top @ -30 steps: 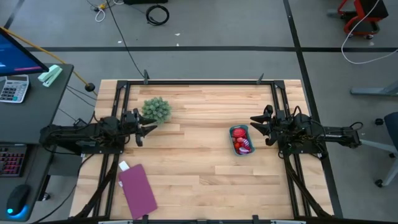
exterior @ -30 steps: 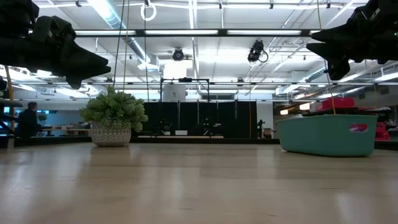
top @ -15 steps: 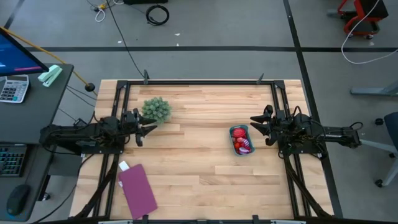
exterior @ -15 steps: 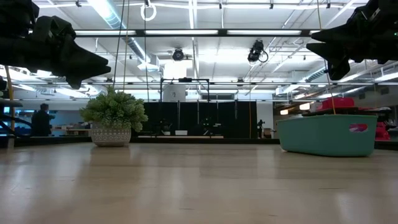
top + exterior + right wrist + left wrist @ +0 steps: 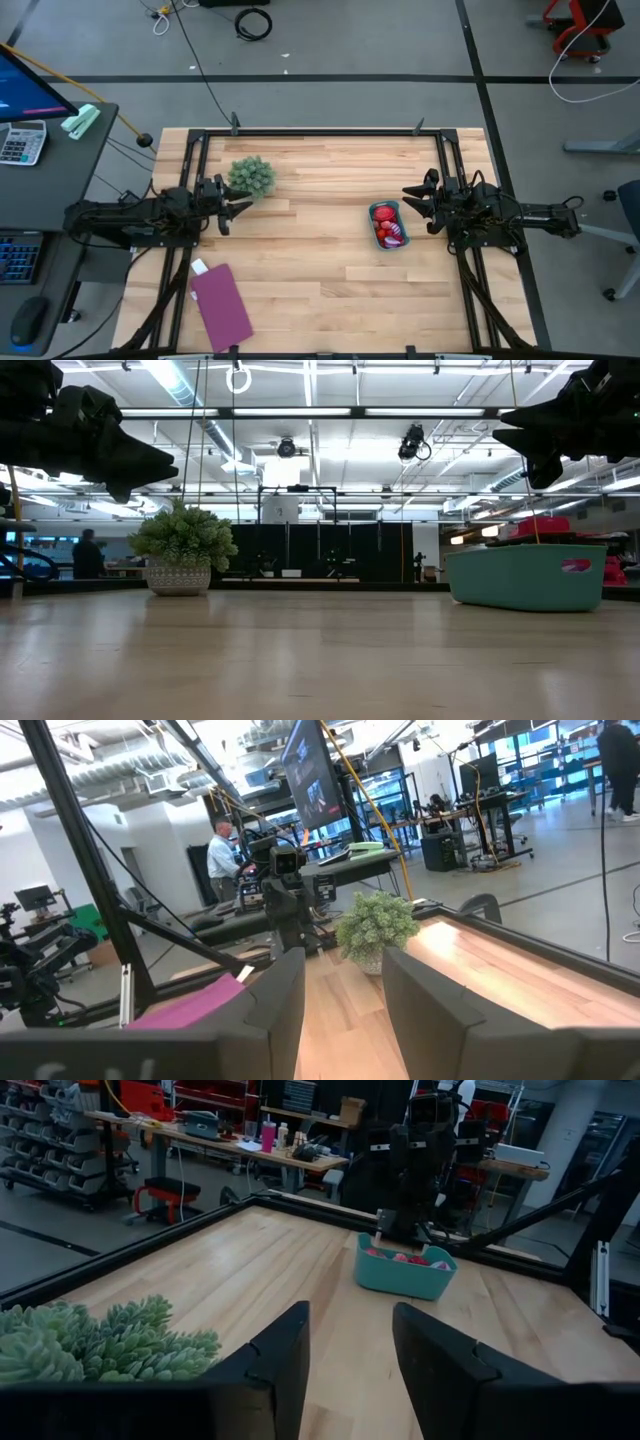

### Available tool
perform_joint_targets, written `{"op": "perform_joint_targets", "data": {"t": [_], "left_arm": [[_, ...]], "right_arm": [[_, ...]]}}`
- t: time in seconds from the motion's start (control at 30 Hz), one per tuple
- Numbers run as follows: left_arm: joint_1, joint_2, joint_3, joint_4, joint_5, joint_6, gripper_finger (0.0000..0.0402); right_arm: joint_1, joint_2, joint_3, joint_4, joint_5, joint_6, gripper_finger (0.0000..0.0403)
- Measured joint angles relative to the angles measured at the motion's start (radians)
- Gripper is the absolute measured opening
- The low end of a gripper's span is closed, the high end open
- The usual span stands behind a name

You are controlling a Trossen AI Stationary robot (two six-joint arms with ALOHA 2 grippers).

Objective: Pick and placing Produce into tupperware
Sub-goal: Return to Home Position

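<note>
Wood table [image 5: 320, 270] shows no loose pieces I can spot: the red and pink produce [image 5: 389, 233] sits inside the teal tupperware [image 5: 388, 224], right of centre. Right gripper [image 5: 410, 200] hovers just beside the tub, fingers spread and empty, with the tub's long axis crosswise to that arm's reach; left gripper [image 5: 240, 207] is well apart across the table by the leafy plant [image 5: 252, 176], also spread and empty. My read: nothing left to pick, both arms already at rest, and the right arm is the nearer one.
</note>
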Motion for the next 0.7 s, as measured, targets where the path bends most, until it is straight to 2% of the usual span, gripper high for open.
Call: {"op": "perform_joint_targets", "data": {"t": [0.7], "left_arm": [[0.000, 0.000, 0.000, 0.000, 0.000, 0.000, 0.0140]], "right_arm": [[0.000, 0.000, 0.000, 0.000, 0.000, 0.000, 0.0144]]}}
